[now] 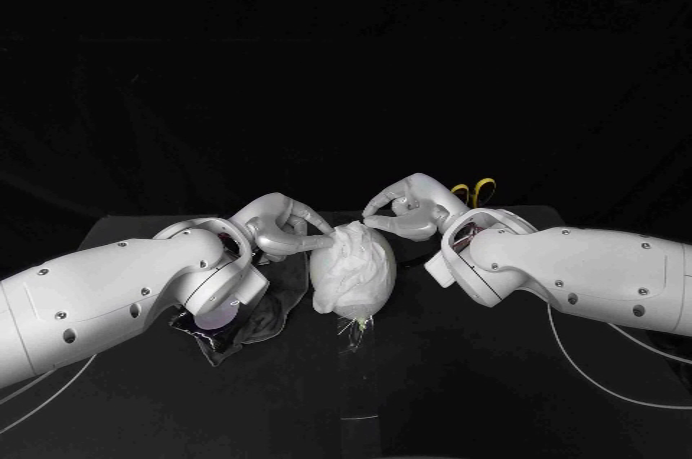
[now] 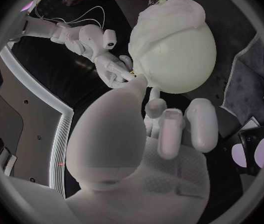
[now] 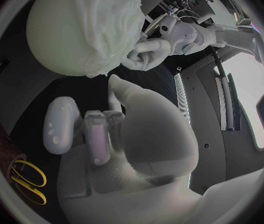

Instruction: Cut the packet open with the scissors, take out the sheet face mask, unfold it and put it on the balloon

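One white balloon [image 1: 378,284] lies mid-table [image 1: 433,379] between both hands, the crumpled sheet mask [image 1: 343,259] draped over it. Left hand [image 1: 281,229] curls its fingers against the mask's edge; right hand [image 1: 404,209] brings its fingertips together just beside the balloon (whether either actually grips the mask I cannot tell). Yellow-handled scissors [image 1: 473,191] lie behind the right hand, a dark packet [image 1: 231,334] under the left arm

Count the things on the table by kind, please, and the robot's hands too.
balloon: 1
sheet mask: 1, lying over the balloon
scissors: 1 pair, with yellow handles
packet: 1, dark, partly under the left arm
cloth: 1, grey
hands: 2, the left hand and the right hand
Total: at least 7
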